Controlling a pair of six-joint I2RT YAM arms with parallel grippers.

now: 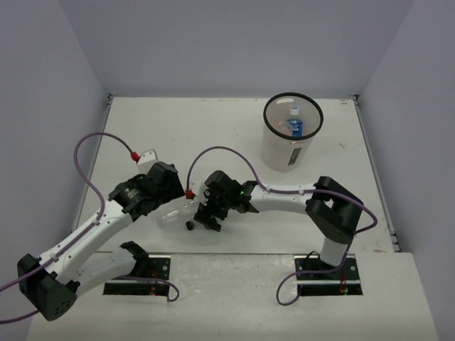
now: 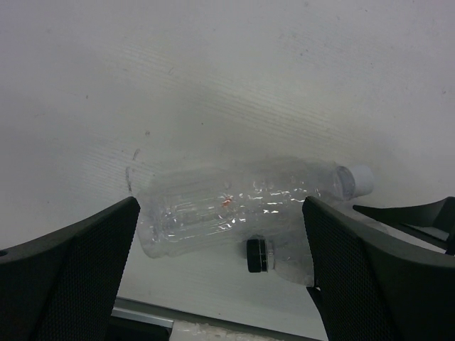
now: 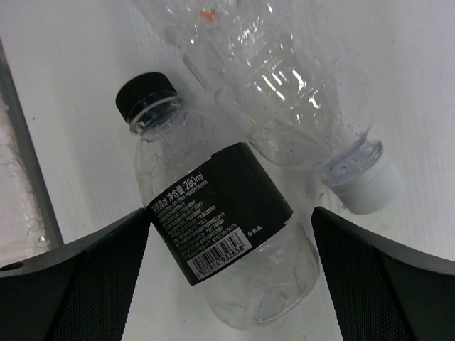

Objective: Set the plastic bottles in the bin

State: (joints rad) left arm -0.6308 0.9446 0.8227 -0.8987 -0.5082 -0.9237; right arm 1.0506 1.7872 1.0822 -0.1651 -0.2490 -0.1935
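A plain clear bottle (image 2: 234, 202) with a white cap lies on its side on the table, below and between my left gripper's (image 2: 220, 280) open fingers. It also shows in the top view (image 1: 173, 215) and in the right wrist view (image 3: 284, 85). A black-labelled bottle (image 3: 224, 227) with a black cap (image 3: 146, 92) lies beside it, between the open fingers of my right gripper (image 3: 231, 280). Its black cap (image 2: 256, 254) shows in the left wrist view. In the top view my left gripper (image 1: 160, 195) and right gripper (image 1: 208, 213) hang close together over both bottles. The bin (image 1: 288, 153) stands at the back right with a blue-labelled bottle (image 1: 295, 127) inside.
Purple cables (image 1: 224, 150) with red connectors loop over both arms. A metal strip (image 3: 25, 149) runs along the table's near edge, close to the bottles. Grey walls close in the table on three sides.
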